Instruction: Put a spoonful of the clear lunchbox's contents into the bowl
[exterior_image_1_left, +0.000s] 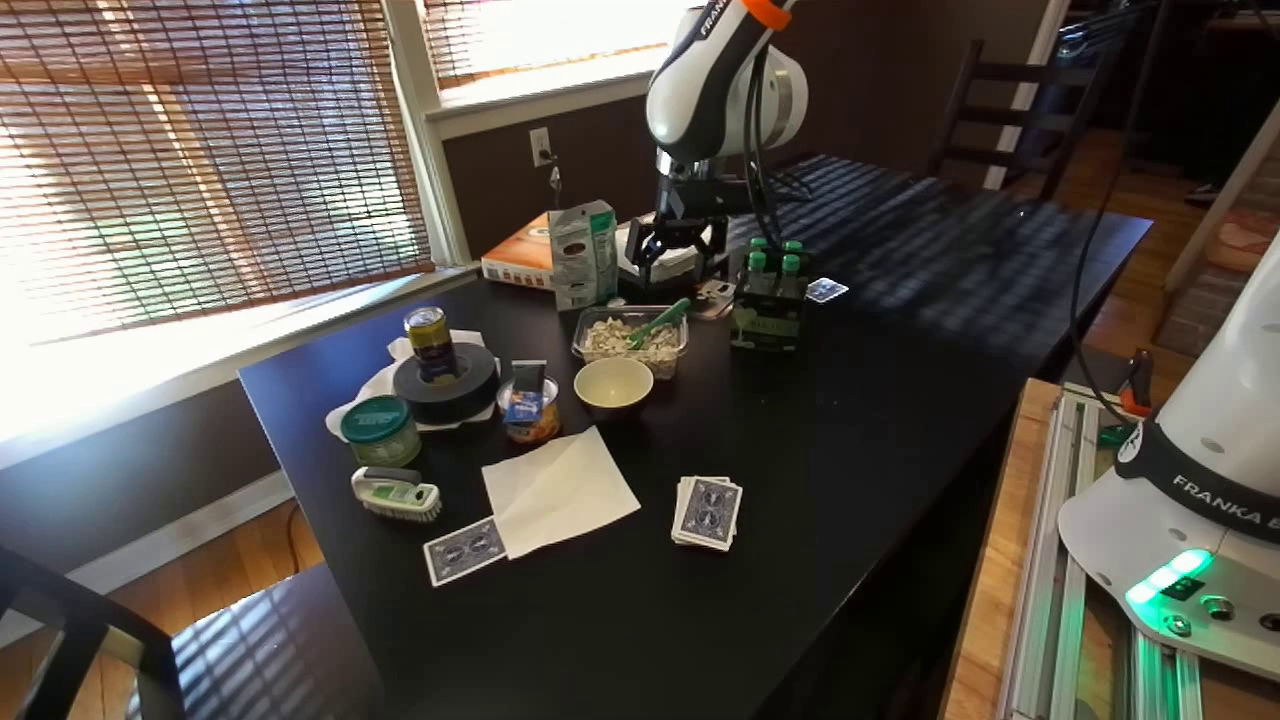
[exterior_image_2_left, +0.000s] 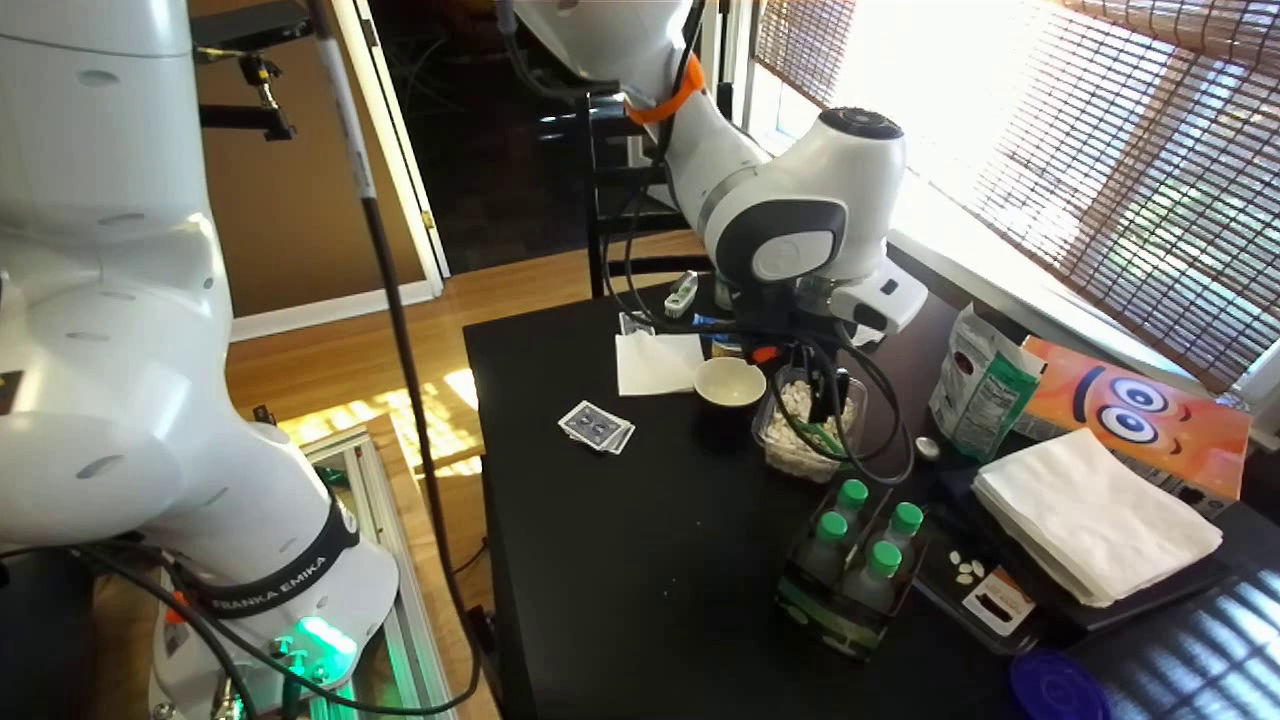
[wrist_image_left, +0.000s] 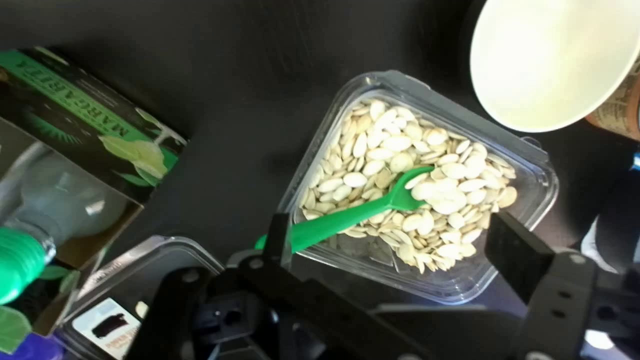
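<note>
The clear lunchbox (wrist_image_left: 544, 197) holds pale seeds (wrist_image_left: 367, 165) in the wrist view. It also shows in both exterior views (exterior_image_1_left: 581, 349) (exterior_image_2_left: 764, 437). A green spoon (wrist_image_left: 345, 221) lies in it, its scoop among the seeds with some on it and its handle over the rim. The cream bowl (wrist_image_left: 542, 65) stands beside the lunchbox; its visible inside is bare. It also shows in both exterior views (exterior_image_1_left: 613, 384) (exterior_image_2_left: 730, 382). My gripper (wrist_image_left: 397, 245) is open above the lunchbox, its fingers wide apart. One finger overlaps the spoon handle in view; I cannot tell whether they touch.
A green carton of bottles (exterior_image_1_left: 768, 322) stands near the lunchbox. A clear lid with a label (exterior_image_2_left: 1000, 603), a napkin stack (exterior_image_2_left: 1095, 515) and a pouch (exterior_image_1_left: 583, 257) lie around it. A can with a blue packet (exterior_image_1_left: 530, 418) is near the bowl. Cards (exterior_image_1_left: 708, 513) and paper (exterior_image_1_left: 558, 490) lie further off.
</note>
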